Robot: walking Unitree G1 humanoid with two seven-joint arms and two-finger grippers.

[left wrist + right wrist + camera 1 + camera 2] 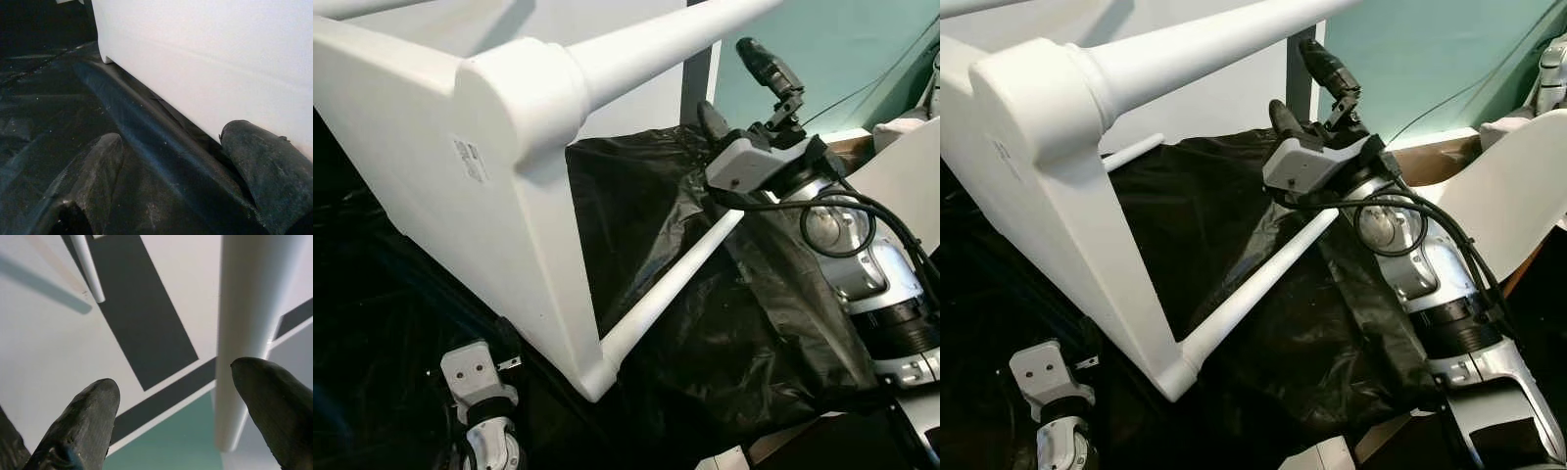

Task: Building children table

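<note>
Left tool [166, 181]: low and nearest, just above the black plastic sheet [724, 333]; fingers apart, one fingertip [266, 161] against the lower edge of the white table top, nothing held.

Black plastic sheet: covers the worktable under the work; crinkled, likely slick underfoot for any part set on it.

Table [460, 186]: tipped on its side, flat top standing on edge on the sheet, legs pointing away toward the wall.

Lower leg [671, 284]: round white rod running from the bottom corner socket up toward the right arm.

Right tool [1307, 83]: raised beyond the lower leg, fingers apart, closed on nothing; in the wrist view a white leg [247, 333] stands just beside one fingertip [274, 401].

Upper leg [656, 44]: seated in the rounded corner socket, reaching away up and right.

Handling, judged: stiff moulded plastic, probably light, smooth and slippery. Best hold seems across a leg near its socket; the wide top offers only its thin edge.

Wall: white and dark panels, teal to the right.
</note>
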